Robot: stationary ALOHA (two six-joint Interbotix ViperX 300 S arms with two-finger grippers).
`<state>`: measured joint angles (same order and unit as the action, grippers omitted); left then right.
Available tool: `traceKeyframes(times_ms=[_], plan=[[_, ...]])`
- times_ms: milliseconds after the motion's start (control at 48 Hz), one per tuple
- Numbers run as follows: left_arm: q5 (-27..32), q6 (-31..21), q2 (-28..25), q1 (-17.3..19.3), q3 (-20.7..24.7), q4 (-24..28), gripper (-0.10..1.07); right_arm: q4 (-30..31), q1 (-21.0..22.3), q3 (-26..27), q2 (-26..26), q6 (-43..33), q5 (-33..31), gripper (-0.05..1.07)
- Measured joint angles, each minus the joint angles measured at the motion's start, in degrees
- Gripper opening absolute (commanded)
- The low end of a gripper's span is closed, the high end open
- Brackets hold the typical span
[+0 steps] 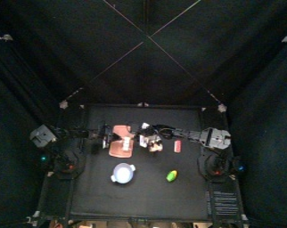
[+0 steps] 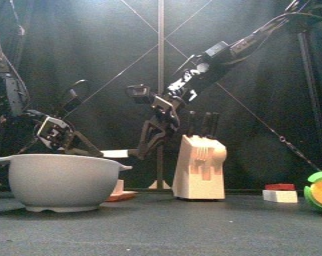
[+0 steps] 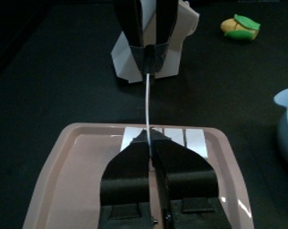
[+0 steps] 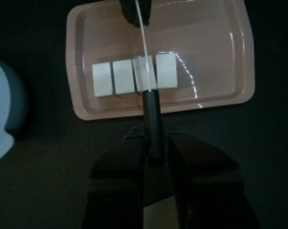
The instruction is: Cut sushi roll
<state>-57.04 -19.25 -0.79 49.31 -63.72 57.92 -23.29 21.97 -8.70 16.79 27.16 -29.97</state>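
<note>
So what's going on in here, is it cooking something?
Sort of: it is slicing a white sushi roll on a pink tray. The right end effector holds a knife by its dark handle, with the blade in the air above the roll, which already looks divided into pieces. The left end effector sits over the tray at the blade's far end. A knife block and a white bowl stand nearby.

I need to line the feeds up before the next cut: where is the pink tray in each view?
Top view: pink tray left of the table's middle, behind the bowl.
Front view: only a sliver shows past the bowl's right side.
Left wrist view: close, filling the foreground.
Right wrist view: whole tray, sliced roll on it.
Shared landmark: the bowl, visible in all four.
</note>
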Motion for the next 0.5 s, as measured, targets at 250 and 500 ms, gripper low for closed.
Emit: traceKeyframes(times_ms=[250,500], plan=[[1.7,0.1,-0.7,-0.1,0.2,0.4,0.29,0.0,-0.1,0.4,1.6,-0.1,0.1,0.51],[2.2,0.1,-3.4,-0.1,1.0,0.5,0.29,0.0,-0.2,0.6,3.0,-0.2,0.2,0.51]])
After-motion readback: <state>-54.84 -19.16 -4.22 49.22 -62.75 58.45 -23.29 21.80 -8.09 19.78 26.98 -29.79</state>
